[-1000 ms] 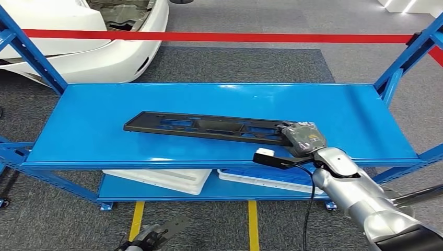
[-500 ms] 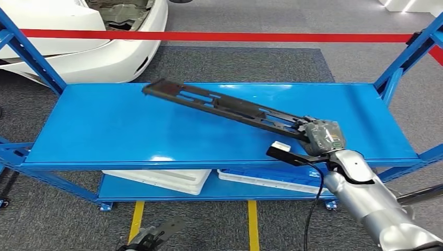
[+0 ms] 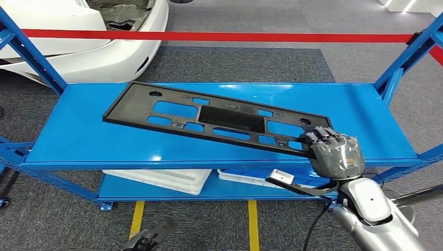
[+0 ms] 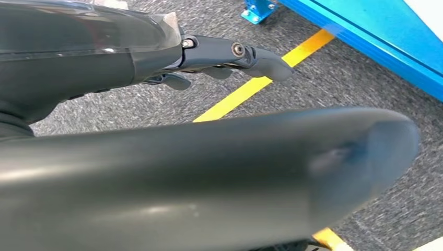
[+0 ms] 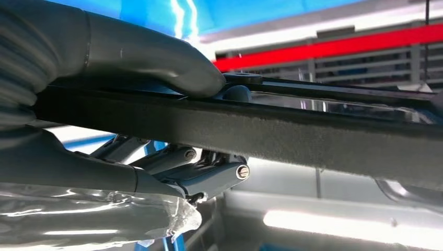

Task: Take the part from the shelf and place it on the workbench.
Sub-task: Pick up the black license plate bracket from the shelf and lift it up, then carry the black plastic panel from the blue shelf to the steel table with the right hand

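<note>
The part [image 3: 172,112] is a long flat black plastic frame with several cut-outs. It hangs tilted above the blue shelf [image 3: 78,130], its broad face turned toward me and its far end up at the left. My right hand [image 3: 334,152] grips its near right end at the shelf's front edge. In the right wrist view the thumb [image 5: 151,55] presses on the part's dark edge [image 5: 292,133] and the fingers [image 5: 203,170] curl under it. My left hand [image 3: 151,238] hangs low over the floor, fingers [image 4: 230,55] apart and holding nothing.
Blue uprights [image 3: 31,52] stand at the shelf's corners. White trays [image 3: 162,179] lie on the lower shelf. A red barrier tape [image 3: 235,36] and a white car [image 3: 94,42] are behind the rack. Yellow lines [image 3: 253,225] mark the grey carpet in front.
My right hand has lifted the part off the shelf, drawn it toward me to the right and rolled it from edge-on until its broad face shows. The left hand stays low.
</note>
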Controlling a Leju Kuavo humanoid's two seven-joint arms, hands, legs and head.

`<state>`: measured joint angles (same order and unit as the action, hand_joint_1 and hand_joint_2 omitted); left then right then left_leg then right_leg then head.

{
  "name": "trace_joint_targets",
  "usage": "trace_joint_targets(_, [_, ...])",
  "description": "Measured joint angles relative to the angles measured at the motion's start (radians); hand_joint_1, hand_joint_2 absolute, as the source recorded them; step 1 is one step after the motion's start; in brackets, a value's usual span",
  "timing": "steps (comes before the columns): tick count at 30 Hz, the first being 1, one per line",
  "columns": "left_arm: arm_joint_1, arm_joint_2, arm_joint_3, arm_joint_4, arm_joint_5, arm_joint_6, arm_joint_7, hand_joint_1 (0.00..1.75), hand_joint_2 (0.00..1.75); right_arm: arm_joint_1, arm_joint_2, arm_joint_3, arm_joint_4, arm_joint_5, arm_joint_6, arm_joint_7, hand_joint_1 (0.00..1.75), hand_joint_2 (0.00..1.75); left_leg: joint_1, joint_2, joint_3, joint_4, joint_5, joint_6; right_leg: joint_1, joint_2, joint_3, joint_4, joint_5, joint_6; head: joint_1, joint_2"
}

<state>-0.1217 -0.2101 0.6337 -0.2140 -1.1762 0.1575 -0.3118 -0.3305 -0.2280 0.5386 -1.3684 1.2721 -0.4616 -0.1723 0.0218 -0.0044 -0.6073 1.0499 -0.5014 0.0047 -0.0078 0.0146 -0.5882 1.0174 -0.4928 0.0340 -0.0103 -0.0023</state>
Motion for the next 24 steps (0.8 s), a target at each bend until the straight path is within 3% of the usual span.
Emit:
trace_joint_targets(4, [0.007,0.001,0.016,0.0,0.021,0.009,-0.019,0.0,0.0,0.093,-0.023,0.011,-0.118,0.063,-0.016,0.054,1.75,1.75,0.0,0.0,0.0,0.0,0.0,0.0,0.0,0.0,0.0,0.0,0.0,0.0,0.0,0.0])
trace_joint_targets(10, [0.02,0.002,0.037,0.0,0.038,0.013,-0.046,0.0,0.0,0.246,-0.022,0.023,-0.231,0.164,-0.112,0.151,1.75,1.75,0.0,0.0,0.0,0.0,-0.001,0.0,0.0,0.0,0.0,0.0,-0.001,0.0,0.0,0.0])
trace_joint_targets(14, [0.023,0.002,0.049,0.0,0.044,0.011,-0.062,0.0,1.75,0.315,-0.013,0.027,-0.269,0.186,-0.126,0.173,1.75,1.75,0.0,0.0,0.0,0.0,-0.001,0.0,0.0,0.0,0.0,0.0,-0.001,0.0,0.0,0.0])
trace_joint_targets(24, [0.026,0.002,0.054,0.0,0.05,0.003,-0.075,0.0,1.75,0.386,0.012,0.028,-0.294,0.195,-0.138,0.174,1.75,1.75,0.0,0.0,0.0,0.0,0.0,0.0,0.0,0.0,0.001,0.0,-0.001,0.0,0.0,0.0])
